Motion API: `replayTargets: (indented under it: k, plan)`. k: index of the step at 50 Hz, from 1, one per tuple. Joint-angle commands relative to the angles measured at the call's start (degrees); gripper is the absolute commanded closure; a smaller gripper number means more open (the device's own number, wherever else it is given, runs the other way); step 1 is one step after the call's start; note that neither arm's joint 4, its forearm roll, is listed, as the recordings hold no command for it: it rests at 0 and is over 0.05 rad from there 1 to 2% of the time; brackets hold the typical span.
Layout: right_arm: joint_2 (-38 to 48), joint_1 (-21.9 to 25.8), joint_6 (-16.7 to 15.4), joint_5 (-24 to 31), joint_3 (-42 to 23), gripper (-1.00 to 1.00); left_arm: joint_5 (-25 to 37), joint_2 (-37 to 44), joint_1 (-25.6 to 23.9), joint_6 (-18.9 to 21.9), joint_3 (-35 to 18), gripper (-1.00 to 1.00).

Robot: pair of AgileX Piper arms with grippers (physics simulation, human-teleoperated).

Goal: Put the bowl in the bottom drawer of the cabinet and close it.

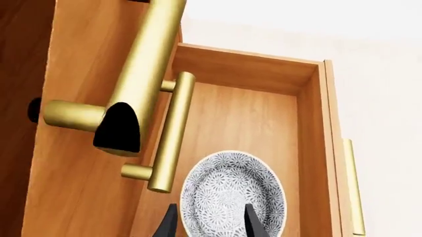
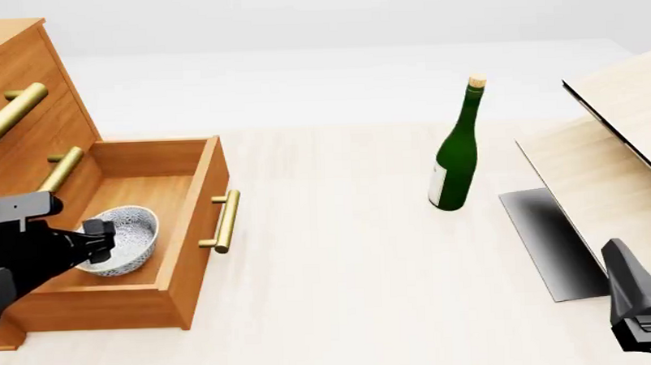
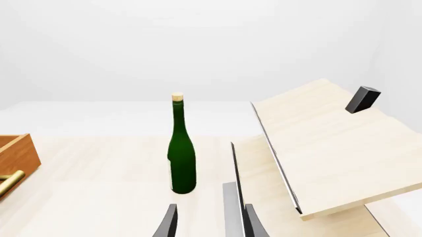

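Bottom drawer point(image 2: 187, 236) of the cabinet point(image 2: 19, 88) is pulled fully out over the bench point(image 2: 361, 262). Bowl point(image 2: 124, 238) sits upright on the drawer floor, nearer the cabinet side than the drawer front; in the left wrist view it point(image 1: 231, 195) lies between the 2 fingertips, speckled inside facing up.

Left claw point(image 2: 98, 239) is at the bowl's rim on the cabinet side. Fingers point(image 1: 254, 222) straddle the bowl rim, set narrow around it; cannot tell if they actually press on it or just bracket it.

Drawer's own brass handle point(image 2: 225, 221) faces out toward the open bench. 2 upper drawers are shut, and their brass handles point(image 1: 173, 131) hang over the open box in the wrist view.

Right claw point(image 2: 639, 309) is parked low at the bench's near right edge, well apart from the cabinet. Fingers point(image 3: 168, 222) are a modest gap apart, nothing between them.

Green wine bottle point(image 2: 454, 149) stands upright mid-bench, corked, well apart from the drawer. Pale wood panel point(image 2: 617, 156) with black edge leans tilted on the right, near the right claw.
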Motion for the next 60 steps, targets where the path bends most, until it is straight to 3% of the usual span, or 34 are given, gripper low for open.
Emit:
replayTargets:
  k: [1, 38, 60]
  plan:
    - [0.01, 0.01, -0.01, 0.0, 0.0, -1.0, 2.46, -3.16, -0.8, -0.5, -0.02, -1.0]
    - [0.0, 0.0, 0.0, 0.0, 0.0, -1.0, 14.11, -16.58, -7.71, -4.85, -1.77, -1.0]
    - [0.0, -0.01, 0.0, 0.0, 0.0, -1.0, 18.63, -21.52, -15.81, -5.25, -3.75, -1.0]
